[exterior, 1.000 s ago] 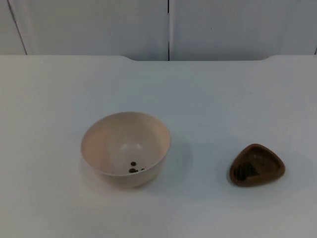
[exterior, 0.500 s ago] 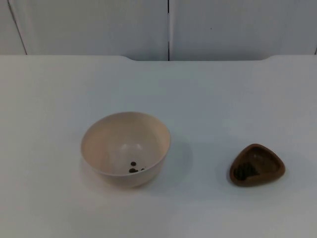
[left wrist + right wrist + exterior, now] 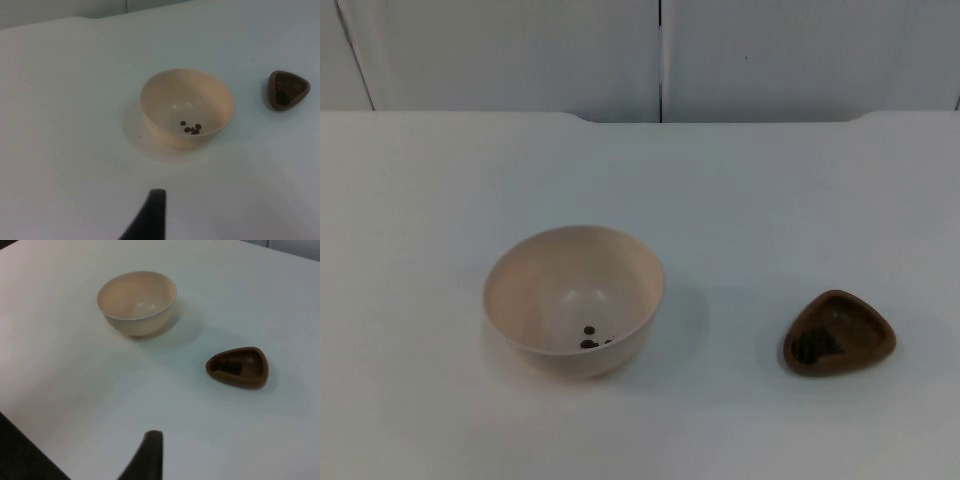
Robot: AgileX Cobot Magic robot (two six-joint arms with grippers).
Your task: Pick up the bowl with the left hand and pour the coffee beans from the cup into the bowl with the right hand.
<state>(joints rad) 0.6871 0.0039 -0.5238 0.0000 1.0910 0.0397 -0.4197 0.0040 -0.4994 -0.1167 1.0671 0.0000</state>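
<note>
A cream bowl (image 3: 525, 285) stands upright on the white table, left of centre, with a few coffee beans (image 3: 590, 338) on its bottom. To its right sits a small brown, rounded-triangle cup (image 3: 868, 340) holding dark coffee beans (image 3: 812, 346). From the left wrist I see the bowl (image 3: 165, 97), its beans (image 3: 191, 128) and the cup (image 3: 296, 82); my left gripper (image 3: 152, 215) hangs well back from the bowl. From the right wrist I see the bowl (image 3: 120, 297) and the cup (image 3: 254, 365); my right gripper (image 3: 150, 455) waits well short of the cup.
The white table top (image 3: 770, 200) ends at a grey partition wall (image 3: 520, 50) at the back. A dark drop past the table's edge (image 3: 20, 455) lies near the right arm.
</note>
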